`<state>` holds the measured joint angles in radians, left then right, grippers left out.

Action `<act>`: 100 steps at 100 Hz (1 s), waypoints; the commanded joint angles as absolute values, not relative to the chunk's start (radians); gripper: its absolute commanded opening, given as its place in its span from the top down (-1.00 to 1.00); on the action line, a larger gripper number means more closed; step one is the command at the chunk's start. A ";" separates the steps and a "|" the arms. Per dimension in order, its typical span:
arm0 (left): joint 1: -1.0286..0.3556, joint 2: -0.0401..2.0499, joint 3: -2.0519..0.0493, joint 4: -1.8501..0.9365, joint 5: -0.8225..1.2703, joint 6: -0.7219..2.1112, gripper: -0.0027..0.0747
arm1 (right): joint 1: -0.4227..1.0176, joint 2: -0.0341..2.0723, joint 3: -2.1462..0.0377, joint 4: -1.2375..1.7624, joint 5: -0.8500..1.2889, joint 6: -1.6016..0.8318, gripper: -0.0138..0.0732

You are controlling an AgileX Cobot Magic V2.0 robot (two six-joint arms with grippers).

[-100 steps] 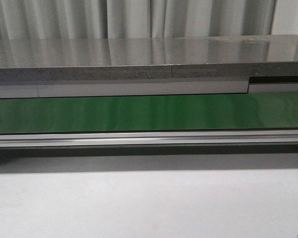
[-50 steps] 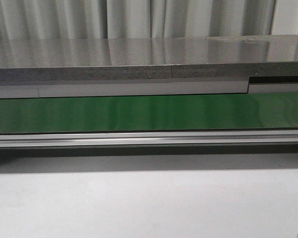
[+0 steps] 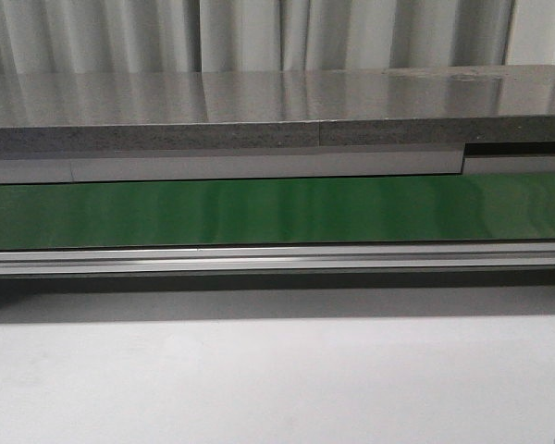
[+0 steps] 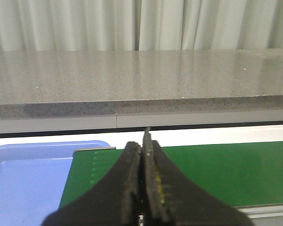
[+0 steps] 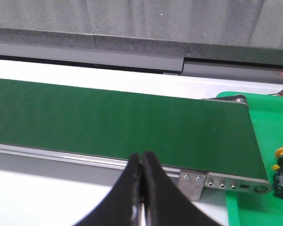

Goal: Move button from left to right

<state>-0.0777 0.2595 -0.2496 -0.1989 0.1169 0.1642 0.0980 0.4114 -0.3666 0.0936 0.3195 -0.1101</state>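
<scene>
The button (image 5: 282, 170), with its yellow cap and black body, sits on a bright green tray (image 5: 269, 136) just past the right end of the green conveyor belt (image 5: 118, 122); only the right wrist view shows it. My right gripper (image 5: 141, 157) is shut and empty, over the belt's near rail, well to the left of the button. My left gripper (image 4: 143, 146) is shut and empty above the belt's left end (image 4: 203, 169). Neither gripper shows in the front view, where the belt (image 3: 277, 211) is bare.
A blue tray (image 4: 28, 179) lies beside the belt's left end. A grey stone-like counter (image 3: 277, 116) runs behind the belt. A metal rail (image 3: 277, 259) edges the belt's near side, with the white table (image 3: 277, 379) in front.
</scene>
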 commanded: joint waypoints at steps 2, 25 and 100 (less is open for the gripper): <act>-0.085 0.270 -0.275 -0.208 0.035 0.161 0.98 | 0.101 0.415 -0.392 0.095 0.239 -0.109 0.84; -0.085 0.270 -0.275 -0.208 0.035 0.161 0.98 | 0.101 0.415 -0.392 0.095 0.239 -0.109 0.84; -0.085 0.270 -0.275 -0.208 0.035 0.161 0.98 | 0.101 0.030 -0.107 0.084 0.071 -0.109 0.84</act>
<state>-0.0777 0.2595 -0.2496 -0.1989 0.1169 0.1642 0.0980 0.0867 -0.1135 0.0936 0.1675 -0.1101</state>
